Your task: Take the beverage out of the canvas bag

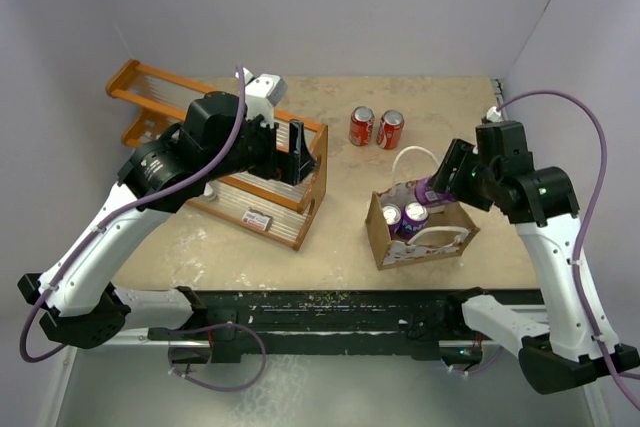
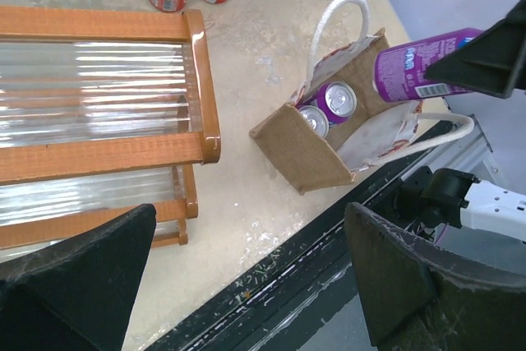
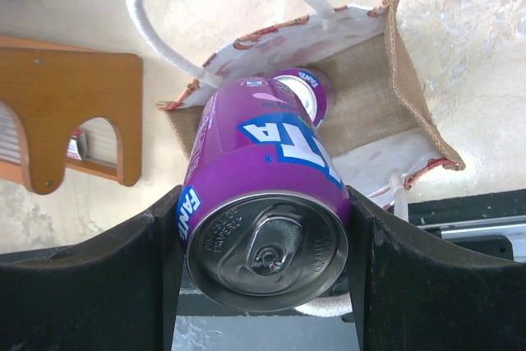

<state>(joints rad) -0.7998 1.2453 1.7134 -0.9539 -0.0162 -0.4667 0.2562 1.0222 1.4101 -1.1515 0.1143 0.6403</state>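
The canvas bag (image 1: 425,237) stands open on the table, tan with white loop handles; it also shows in the left wrist view (image 2: 300,147) and the right wrist view (image 3: 374,88). Two purple cans (image 1: 402,217) stand inside it. My right gripper (image 1: 440,187) is shut on a purple Fanta can (image 3: 263,203) and holds it tilted over the bag's far right edge; the can also shows in the left wrist view (image 2: 415,65). My left gripper (image 1: 297,152) is open and empty above the wooden rack, well left of the bag.
A wooden rack (image 1: 255,162) with clear slats stands at the left. Two red cola cans (image 1: 375,128) stand behind the bag. The table's dark front rail (image 1: 330,302) runs close to the bag's near side.
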